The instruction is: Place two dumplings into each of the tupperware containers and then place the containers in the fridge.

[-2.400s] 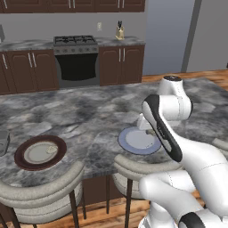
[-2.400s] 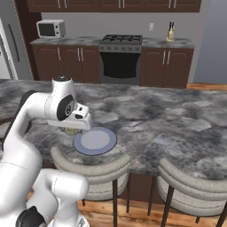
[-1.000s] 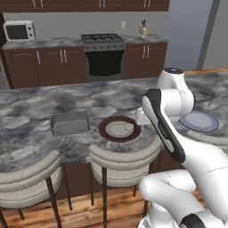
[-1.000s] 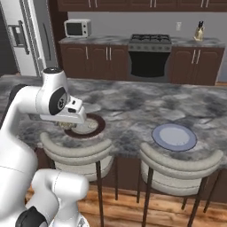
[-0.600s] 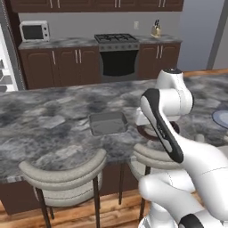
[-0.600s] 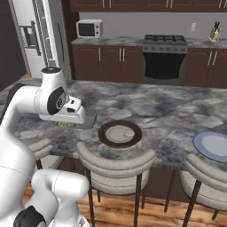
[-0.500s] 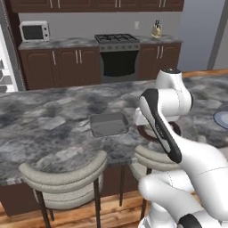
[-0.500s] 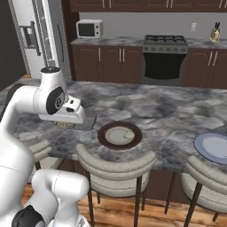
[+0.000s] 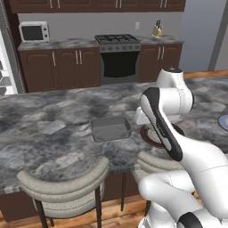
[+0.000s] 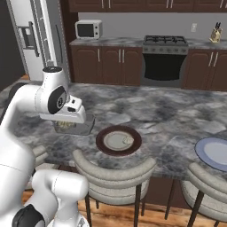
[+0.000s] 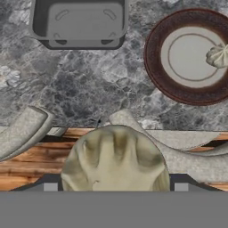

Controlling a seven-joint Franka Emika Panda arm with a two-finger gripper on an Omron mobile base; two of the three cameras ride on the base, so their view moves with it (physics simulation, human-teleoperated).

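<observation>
One dumpling (image 11: 115, 159) grasped in jaws, mid-carry above worktop (image 11: 89, 89) edge. Grey container (image 11: 79, 23) empty. Next: advance over it, lower, release. Second dumpling (image 11: 218, 56) waits on brown-rimmed plate (image 11: 153, 67).

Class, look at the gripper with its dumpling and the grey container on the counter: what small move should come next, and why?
Probably carry the gripper forward until it hangs over the dark grey container. A dumpling sits between its tips, above the counter's edge and a stool, while the container looks empty and lies just ahead, left of the brown-rimmed plate.
</observation>
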